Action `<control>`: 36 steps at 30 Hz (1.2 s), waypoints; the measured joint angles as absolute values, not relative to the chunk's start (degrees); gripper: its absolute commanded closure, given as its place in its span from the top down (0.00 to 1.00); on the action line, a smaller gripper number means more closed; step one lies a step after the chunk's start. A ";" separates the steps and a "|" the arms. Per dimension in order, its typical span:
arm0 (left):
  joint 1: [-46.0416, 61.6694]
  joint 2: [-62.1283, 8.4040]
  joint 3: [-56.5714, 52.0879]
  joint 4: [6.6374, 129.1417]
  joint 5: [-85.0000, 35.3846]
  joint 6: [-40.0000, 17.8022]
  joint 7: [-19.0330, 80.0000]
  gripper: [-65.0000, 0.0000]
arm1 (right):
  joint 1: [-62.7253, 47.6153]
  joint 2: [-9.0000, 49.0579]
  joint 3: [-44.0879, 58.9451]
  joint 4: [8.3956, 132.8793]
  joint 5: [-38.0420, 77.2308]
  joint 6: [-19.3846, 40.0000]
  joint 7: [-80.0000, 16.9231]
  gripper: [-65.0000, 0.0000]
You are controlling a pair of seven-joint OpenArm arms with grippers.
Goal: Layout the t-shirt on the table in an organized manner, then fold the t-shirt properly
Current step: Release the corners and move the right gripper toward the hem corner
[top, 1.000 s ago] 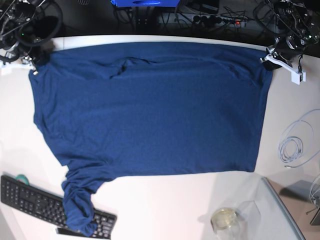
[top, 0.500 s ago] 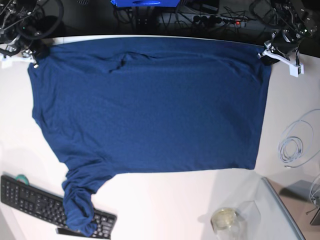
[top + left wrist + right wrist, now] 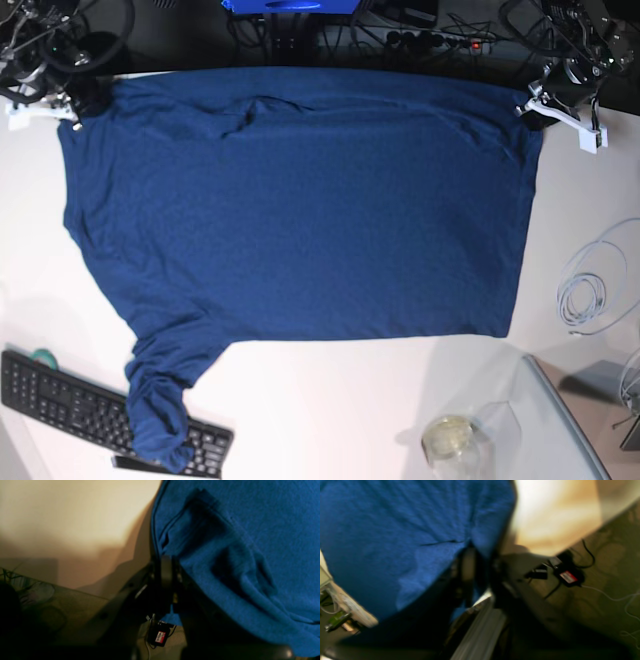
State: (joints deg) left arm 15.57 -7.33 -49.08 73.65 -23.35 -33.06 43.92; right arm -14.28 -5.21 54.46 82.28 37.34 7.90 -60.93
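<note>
Spread mostly flat across the white counter (image 3: 330, 400), t-shirt (image 3: 300, 210) with lower-left sleeve bunched over the keyboard (image 3: 70, 395); left jaws (image 3: 167, 566) clamped on its corner, right jaws' (image 3: 476, 562) state unclear; folding not begun.

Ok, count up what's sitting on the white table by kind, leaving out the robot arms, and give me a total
T-shirt, dark blue: 1
Keyboard, black: 1
Coiled white cable: 1
Clear stand with glass edge, at the near corner: 1
Small round glass dish of yellowish stuff: 1
Small teal object by the keyboard, too hidden to name: 1
Total: 6
</note>
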 measured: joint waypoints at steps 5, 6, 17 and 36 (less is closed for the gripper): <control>15.66 -7.70 -49.21 73.65 -23.35 -33.08 43.97 0.00 | -14.79 -6.83 57.91 86.54 35.55 7.73 -58.35 0.54; 15.92 -7.81 -49.23 73.80 -23.38 -33.06 43.90 0.10 | -15.20 -6.81 57.91 87.57 35.70 7.73 -58.24 0.55; 15.68 -7.73 -54.83 74.02 -23.33 -33.04 43.53 0.83 | -14.92 -5.30 57.39 92.88 35.66 7.68 -57.43 0.55; 16.05 -15.49 -66.13 77.84 -23.51 -33.28 43.72 0.82 | 15.49 21.10 11.11 51.22 35.90 7.51 -37.06 0.55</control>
